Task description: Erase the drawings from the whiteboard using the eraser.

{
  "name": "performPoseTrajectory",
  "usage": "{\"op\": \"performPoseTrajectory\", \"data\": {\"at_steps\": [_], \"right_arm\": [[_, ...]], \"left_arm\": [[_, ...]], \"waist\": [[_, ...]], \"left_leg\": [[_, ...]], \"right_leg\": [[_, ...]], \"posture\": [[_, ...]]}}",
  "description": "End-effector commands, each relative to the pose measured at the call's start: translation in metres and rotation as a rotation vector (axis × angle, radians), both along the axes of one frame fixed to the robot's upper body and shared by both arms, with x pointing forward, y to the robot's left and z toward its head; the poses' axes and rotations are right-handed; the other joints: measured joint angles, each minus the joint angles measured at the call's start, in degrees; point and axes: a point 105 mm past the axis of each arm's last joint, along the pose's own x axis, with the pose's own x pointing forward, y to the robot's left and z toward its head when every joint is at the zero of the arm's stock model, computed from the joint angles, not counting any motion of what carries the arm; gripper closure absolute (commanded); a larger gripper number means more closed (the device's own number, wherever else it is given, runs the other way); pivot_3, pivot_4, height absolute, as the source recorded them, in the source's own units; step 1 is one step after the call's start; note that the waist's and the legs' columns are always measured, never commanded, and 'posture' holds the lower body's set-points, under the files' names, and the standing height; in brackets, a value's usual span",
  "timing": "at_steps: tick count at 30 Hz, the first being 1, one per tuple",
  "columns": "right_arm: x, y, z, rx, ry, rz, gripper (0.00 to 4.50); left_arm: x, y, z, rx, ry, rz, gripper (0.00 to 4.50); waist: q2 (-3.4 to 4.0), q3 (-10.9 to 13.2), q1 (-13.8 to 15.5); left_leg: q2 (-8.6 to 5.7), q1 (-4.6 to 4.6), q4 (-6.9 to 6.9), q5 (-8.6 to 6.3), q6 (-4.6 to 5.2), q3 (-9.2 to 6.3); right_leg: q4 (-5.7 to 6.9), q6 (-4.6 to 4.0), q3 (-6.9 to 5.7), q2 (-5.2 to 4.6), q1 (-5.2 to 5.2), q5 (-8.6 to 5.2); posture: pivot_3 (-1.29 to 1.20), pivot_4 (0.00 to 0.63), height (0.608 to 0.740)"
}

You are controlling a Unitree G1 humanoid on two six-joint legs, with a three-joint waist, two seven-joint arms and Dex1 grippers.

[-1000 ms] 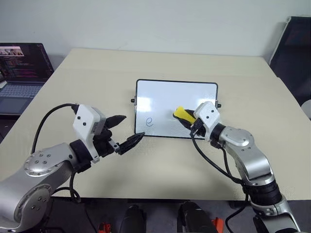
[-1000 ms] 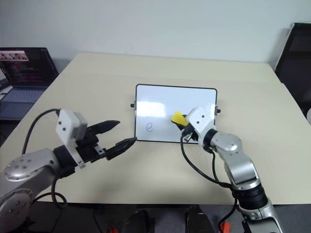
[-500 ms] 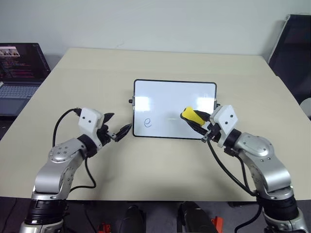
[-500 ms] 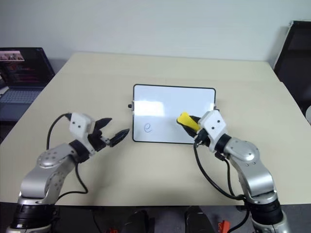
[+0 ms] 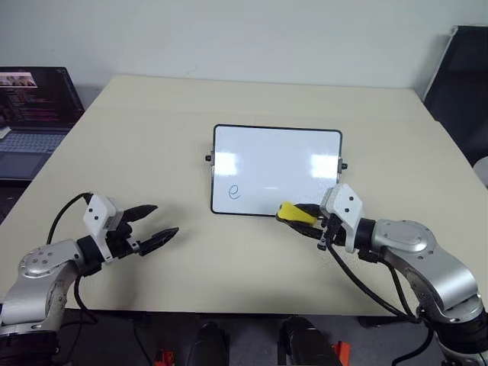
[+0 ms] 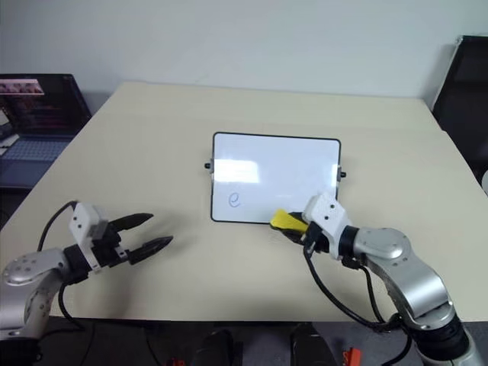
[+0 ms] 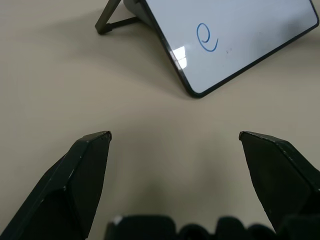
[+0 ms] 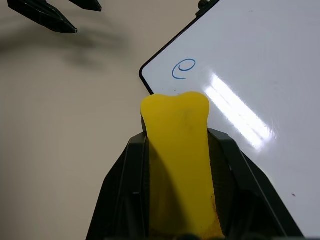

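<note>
The whiteboard (image 5: 276, 164) stands propped in the middle of the table, with the drawing, a blue cursive "e" (image 5: 234, 191), near its front left corner. My right gripper (image 5: 299, 216) is shut on the yellow eraser (image 5: 290, 212), whose tip sits at the board's near edge, to the right of the "e". In the right wrist view the eraser (image 8: 180, 150) points toward the "e" (image 8: 183, 68). My left gripper (image 5: 165, 219) hangs open and empty over the table's near left, well apart from the board (image 7: 250, 30).
An open laptop (image 5: 34, 114) sits off the table's far left. A black screen (image 5: 461, 69) stands at the far right. Bare tan tabletop (image 5: 229, 252) surrounds the board on every side.
My left gripper drew away from the board's front left corner, leftward and down, still open. My right gripper pulled the eraser back from the board's face to its near edge.
</note>
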Motion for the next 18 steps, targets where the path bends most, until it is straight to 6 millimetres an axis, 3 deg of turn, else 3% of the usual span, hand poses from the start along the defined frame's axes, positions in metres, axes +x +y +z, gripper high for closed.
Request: {"op": "performPoseTrajectory", "data": {"at_steps": [1,18], "right_arm": [[-0.001,0.006,0.005,-0.006,-0.029,0.015,3.25],[0.013,0.018,0.008,-0.021,-0.108,0.014,3.25]], "left_arm": [[0.001,0.004,0.014,0.030,-0.055,-0.007,0.00],[0.011,-0.004,0.024,0.049,-0.107,-0.010,0.00]], "waist": [[0.00,0.00,0.01],[0.00,0.00,-0.02]], "left_leg": [[0.00,-0.01,0.00,0.00,0.00,0.01],[0.02,-0.07,-0.03,0.00,0.00,0.03]], "right_leg": [[0.00,0.00,0.00,0.00,0.01,0.00],[0.08,0.02,0.00,0.03,0.15,0.00]], "posture": [[0.00,0.150,0.740],[0.00,0.150,0.740]]}}
